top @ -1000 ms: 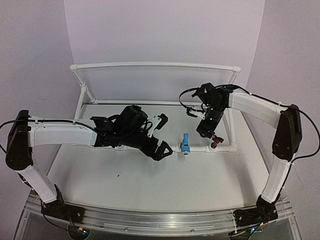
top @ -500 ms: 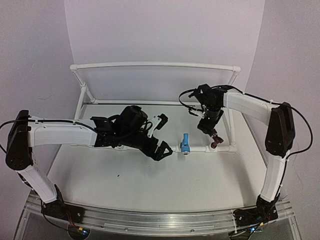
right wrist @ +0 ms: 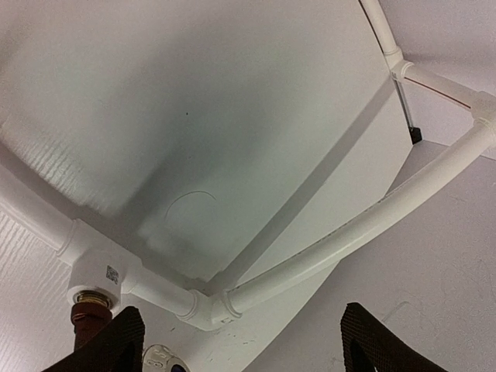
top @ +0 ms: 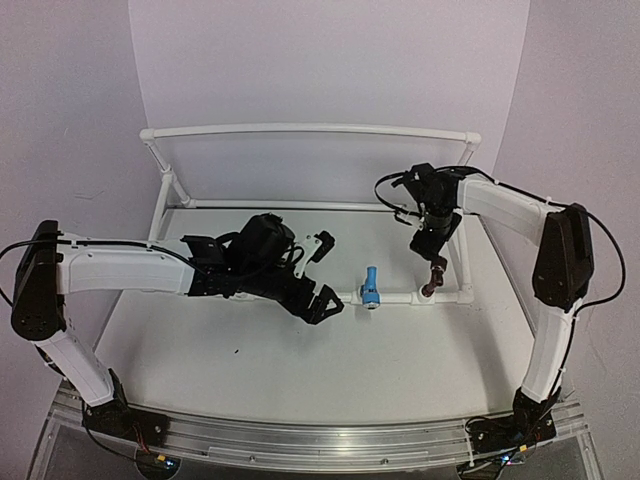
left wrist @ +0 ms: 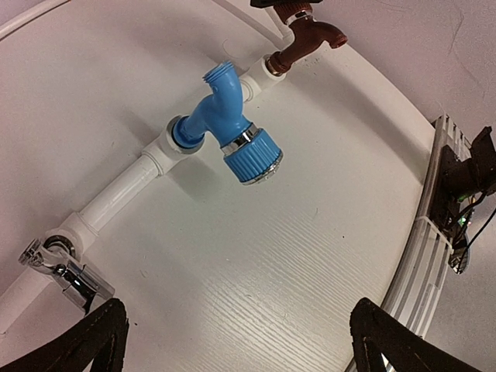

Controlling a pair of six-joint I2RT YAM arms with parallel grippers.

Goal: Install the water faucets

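Observation:
Three water faucets sit in the front rail of the white pipe frame [left wrist: 116, 194]. In the left wrist view they are a grey metal faucet [left wrist: 66, 275], a light blue faucet [left wrist: 229, 132] and a dark red-brown faucet [left wrist: 306, 43]. My left gripper [left wrist: 240, 341] stands open over the bare table, just left of the blue faucet [top: 371, 288]; in the top view it hides the grey one. My right gripper [top: 437, 262] is open with the end of the red-brown faucet between its fingers. It hangs just above the red-brown faucet [top: 431, 287], which shows beside one finger [right wrist: 89, 322].
The pipe frame rises to a back rail [top: 310, 128] and has a right side rail [right wrist: 364, 221] under my right wrist. An aluminium rail [top: 320, 440] runs along the near table edge by the arm bases. The white table top [top: 300, 370] lies in front of the frame.
My right gripper has moved sideways at the red-brown faucet, its wrist swinging right. The faucet stays in its socket. The left arm has not moved.

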